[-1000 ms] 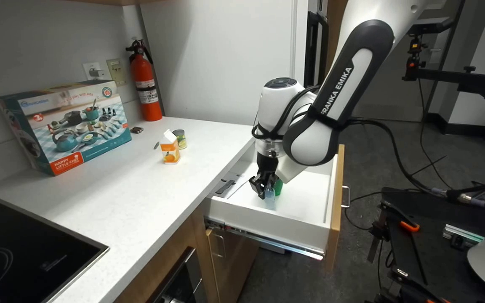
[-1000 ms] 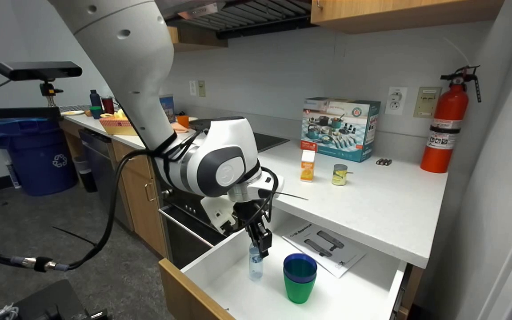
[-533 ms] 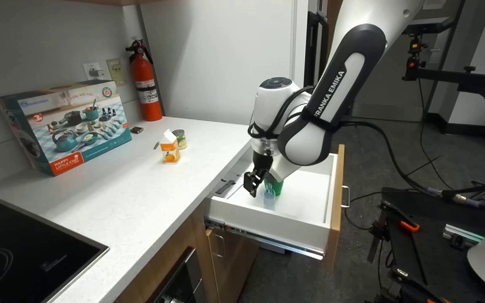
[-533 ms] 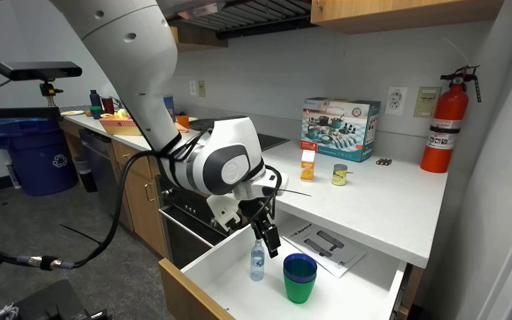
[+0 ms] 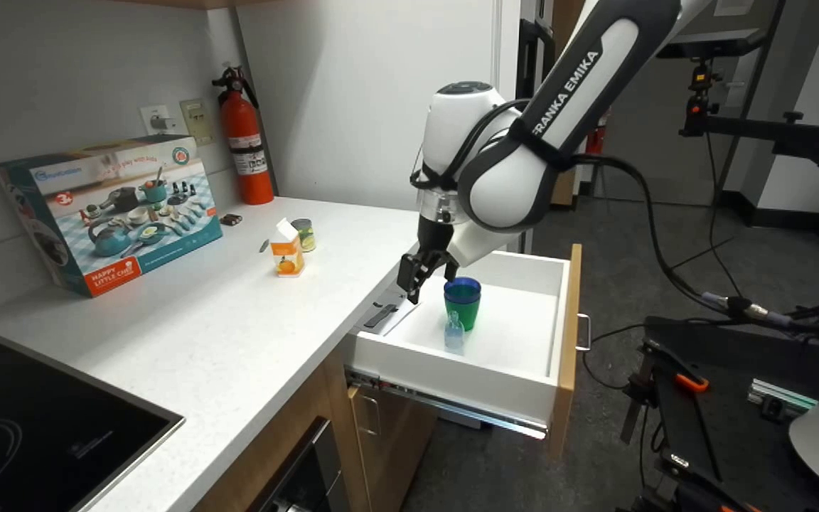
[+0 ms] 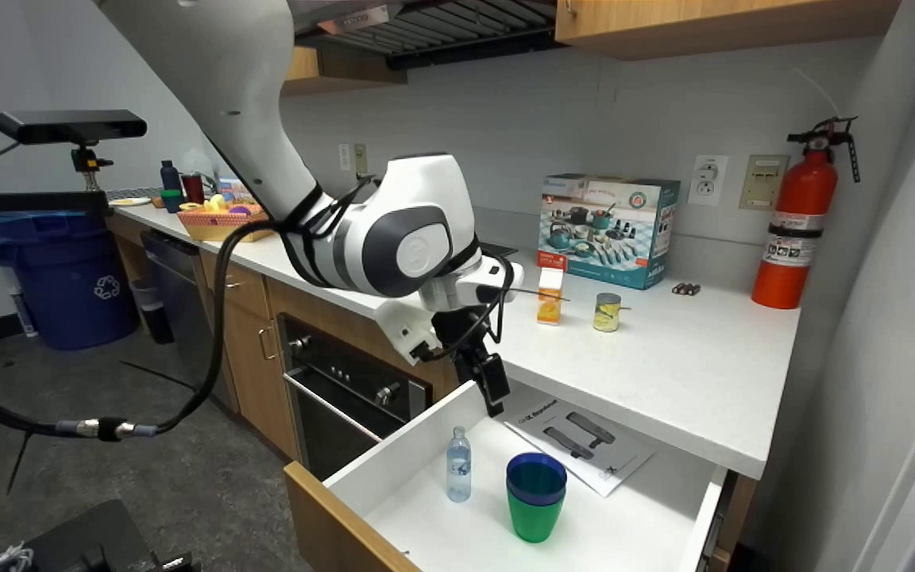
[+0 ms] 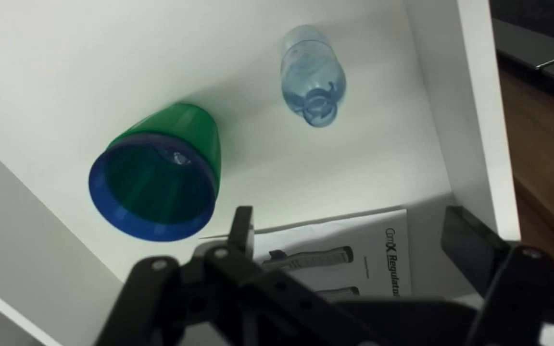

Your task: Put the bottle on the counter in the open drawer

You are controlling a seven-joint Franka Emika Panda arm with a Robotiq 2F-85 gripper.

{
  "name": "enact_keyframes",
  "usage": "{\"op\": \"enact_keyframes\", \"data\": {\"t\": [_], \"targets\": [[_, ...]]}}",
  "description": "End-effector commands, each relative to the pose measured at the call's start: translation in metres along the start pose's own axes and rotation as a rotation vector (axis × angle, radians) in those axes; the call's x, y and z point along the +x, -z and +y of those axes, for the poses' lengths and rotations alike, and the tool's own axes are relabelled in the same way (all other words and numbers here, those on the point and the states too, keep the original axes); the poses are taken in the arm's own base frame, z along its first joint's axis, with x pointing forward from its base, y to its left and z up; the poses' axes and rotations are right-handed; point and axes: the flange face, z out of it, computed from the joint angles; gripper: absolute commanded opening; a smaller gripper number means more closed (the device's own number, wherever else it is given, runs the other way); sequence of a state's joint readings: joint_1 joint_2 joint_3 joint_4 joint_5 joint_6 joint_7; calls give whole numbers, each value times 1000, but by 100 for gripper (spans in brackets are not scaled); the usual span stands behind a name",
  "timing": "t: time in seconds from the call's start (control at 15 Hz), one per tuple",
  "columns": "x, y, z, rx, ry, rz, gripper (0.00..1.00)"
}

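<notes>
The small pale-blue clear bottle [image 6: 459,469] stands upright on the white floor of the pulled-out drawer [image 6: 616,528], near one side wall. In the wrist view the bottle [image 7: 313,77] shows from above, apart from the fingers. My gripper [image 7: 351,221] is open, its two fingers wide apart with nothing between them. In an exterior view the gripper [image 5: 429,279] hangs above the drawer close to the edge of the off-white counter [image 5: 203,341], higher than the bottle [image 5: 454,334]. No bottle shows on the visible part of the counter.
Beside the bottle stand nested cups, blue inside green [image 6: 535,512]. A printed sheet [image 7: 325,250] lies in the drawer under the gripper. On the counter are an orange-and-white carton [image 5: 286,252], a small can [image 5: 304,235] and a toy box [image 5: 125,213]. A fire extinguisher [image 5: 244,142] stands in the corner.
A second ago the gripper was at the bottle's top. It has opened, let go, shifted toward the counter and risen. The bottle has stayed standing in the drawer.
</notes>
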State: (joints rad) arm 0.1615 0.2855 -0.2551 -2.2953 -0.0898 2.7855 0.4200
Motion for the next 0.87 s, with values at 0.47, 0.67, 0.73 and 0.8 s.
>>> {"op": "enact_keyframes", "data": {"t": [0.47, 0.67, 0.73, 0.8], "targets": [[60, 129, 16, 44, 230, 1, 100], [62, 128, 16, 33, 211, 10, 100], [64, 134, 16, 34, 216, 13, 100], [65, 136, 16, 34, 219, 13, 100]]}}
